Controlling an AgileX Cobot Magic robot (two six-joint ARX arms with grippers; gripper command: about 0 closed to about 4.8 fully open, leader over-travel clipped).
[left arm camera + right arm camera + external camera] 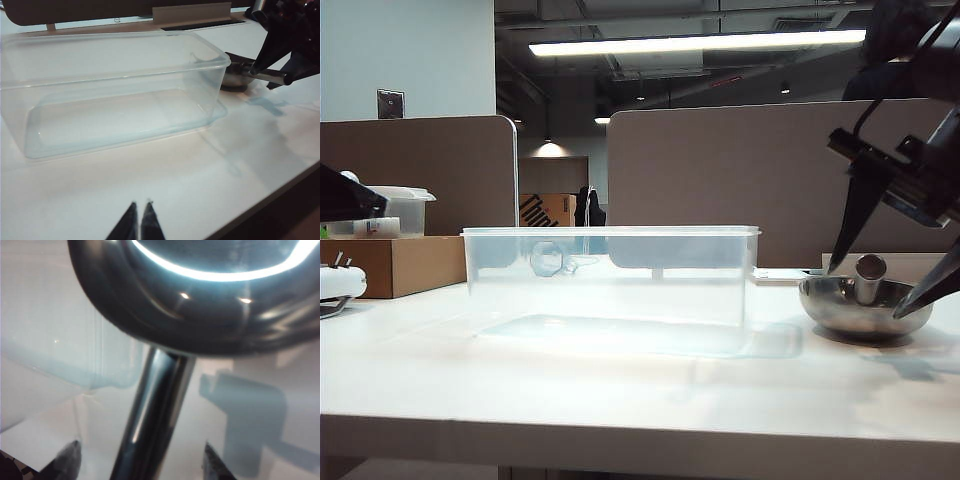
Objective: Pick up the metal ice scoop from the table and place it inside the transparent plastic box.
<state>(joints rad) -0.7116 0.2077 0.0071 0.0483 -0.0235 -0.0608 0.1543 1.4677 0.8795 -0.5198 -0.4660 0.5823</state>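
The metal ice scoop [865, 305] lies on the white table [620, 400] just right of the transparent plastic box [610, 280], its tubular handle [155, 410] sticking up out of the bowl [200, 300]. My right gripper [865, 292] hangs over it, open, one finger on each side of the handle with a gap on both sides [141, 444]. The box [110, 90] stands empty and lidless. My left gripper [141, 202] hovers well above the table to the left of the box, shut on nothing. From there the scoop [237, 77] shows beyond the box's end.
A cardboard box [400, 265] carrying a smaller lidded clear container [400, 210] stands at the back left. A white object [335, 282] lies at the left edge. Brown partitions [740, 170] rise behind the table. The thick front edge [620, 435] is close.
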